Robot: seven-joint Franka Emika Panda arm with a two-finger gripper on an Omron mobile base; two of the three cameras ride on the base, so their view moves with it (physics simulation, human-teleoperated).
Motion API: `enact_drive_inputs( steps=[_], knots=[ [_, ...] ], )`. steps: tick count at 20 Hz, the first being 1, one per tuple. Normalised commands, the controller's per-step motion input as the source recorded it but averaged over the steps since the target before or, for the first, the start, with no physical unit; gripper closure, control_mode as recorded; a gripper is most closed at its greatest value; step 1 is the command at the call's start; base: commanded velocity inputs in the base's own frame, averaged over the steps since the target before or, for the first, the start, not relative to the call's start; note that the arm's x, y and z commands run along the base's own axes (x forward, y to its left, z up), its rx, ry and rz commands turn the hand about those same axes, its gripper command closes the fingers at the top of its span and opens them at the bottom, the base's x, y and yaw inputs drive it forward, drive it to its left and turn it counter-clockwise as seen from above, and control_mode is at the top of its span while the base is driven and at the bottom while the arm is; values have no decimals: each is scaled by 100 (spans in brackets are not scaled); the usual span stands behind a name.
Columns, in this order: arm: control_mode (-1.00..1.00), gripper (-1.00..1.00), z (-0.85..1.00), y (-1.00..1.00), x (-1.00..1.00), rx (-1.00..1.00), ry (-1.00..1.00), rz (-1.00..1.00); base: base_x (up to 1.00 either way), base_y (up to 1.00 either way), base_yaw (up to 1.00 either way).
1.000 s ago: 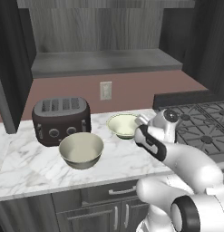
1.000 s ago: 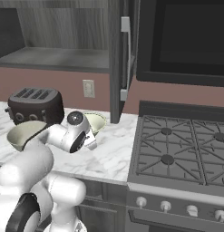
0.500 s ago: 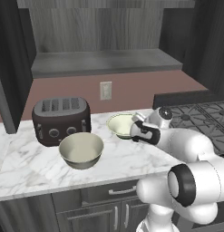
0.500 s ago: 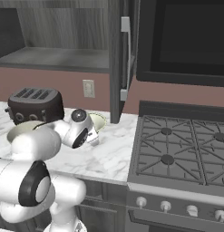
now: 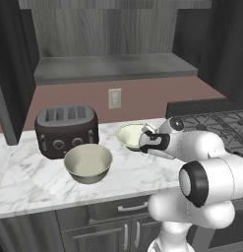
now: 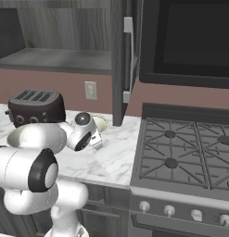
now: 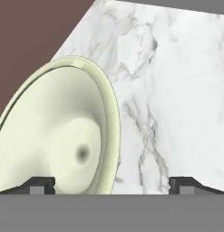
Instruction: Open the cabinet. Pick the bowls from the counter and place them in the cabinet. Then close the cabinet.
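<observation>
Small whitish round bowl (image 7: 59, 136) lies lower left in hand view; its rim sits between the spread-apart end effector (image 7: 112, 183) tips, ungripped.

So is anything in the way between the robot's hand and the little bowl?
No, nothing visible. The open hand is right at the little bowl, with its rim between the fingertips in the hand view. The big bowl and toaster sit off to the side on the counter.
</observation>
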Motion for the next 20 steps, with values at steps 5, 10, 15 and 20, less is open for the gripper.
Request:
enact_drive_inputs(
  steps=[5, 10, 15, 20],
  knots=[
    [-100, -100, -16, 0, 23, 0, 0, 0, 0, 0, 0],
    [-100, -100, -5, 0, 16, 0, 0, 0, 0, 0, 0],
    [-100, 100, -18, 10, 6, 0, 0, 0, 0, 0, 0],
    [-100, 100, -12, 17, 2, 0, 0, 0, 0, 0, 0]
  ],
)
